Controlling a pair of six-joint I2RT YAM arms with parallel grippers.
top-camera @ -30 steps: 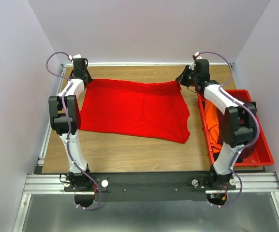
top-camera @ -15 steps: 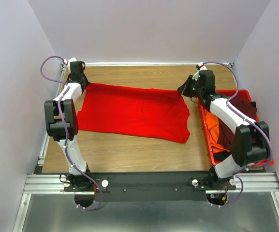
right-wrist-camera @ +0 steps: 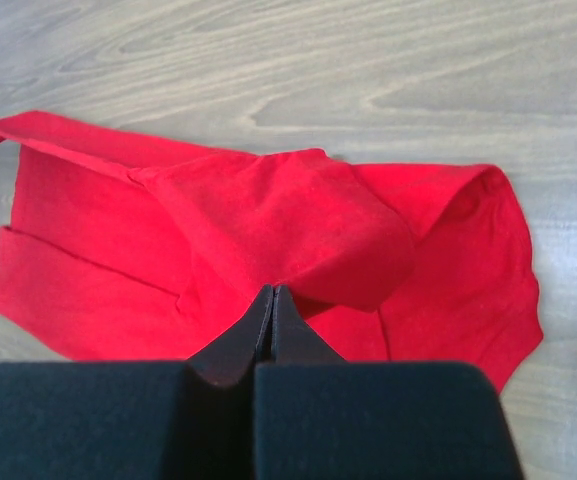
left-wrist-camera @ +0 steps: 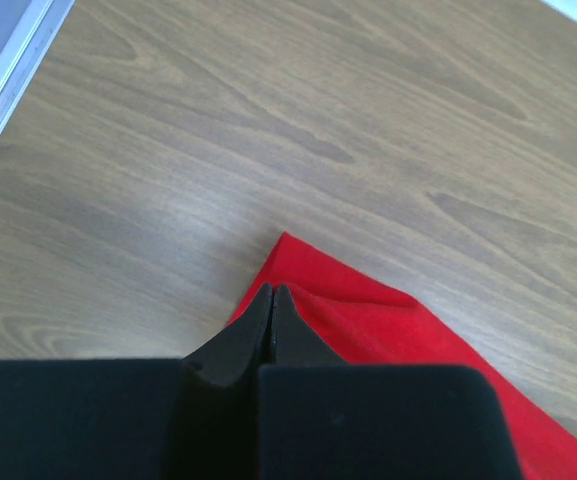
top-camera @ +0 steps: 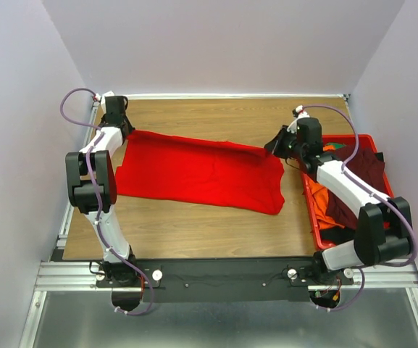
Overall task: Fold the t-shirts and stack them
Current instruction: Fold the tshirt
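The bright red t-shirt (top-camera: 194, 170) lies spread on the wooden table, its far edge lifted and drawn toward the near side. My left gripper (top-camera: 127, 131) is shut on its far left corner, which shows in the left wrist view (left-wrist-camera: 368, 320) just above the wood. My right gripper (top-camera: 271, 147) is shut on the far right part, where a raised fold of cloth (right-wrist-camera: 298, 220) hangs over the flat shirt. An orange t-shirt (top-camera: 324, 206) and a dark maroon t-shirt (top-camera: 364, 170) lie crumpled in the red bin.
The rigid red plastic bin (top-camera: 364, 138) stands along the table's right side, under my right arm. A metal rail (top-camera: 74, 203) runs along the left table edge. Bare wood (top-camera: 194, 225) shows in front of the shirt and behind it.
Both grippers have moved toward the near side, pulling the shirt's far edge with them. The shirt now covers less depth. The right arm has swung out over the bin.
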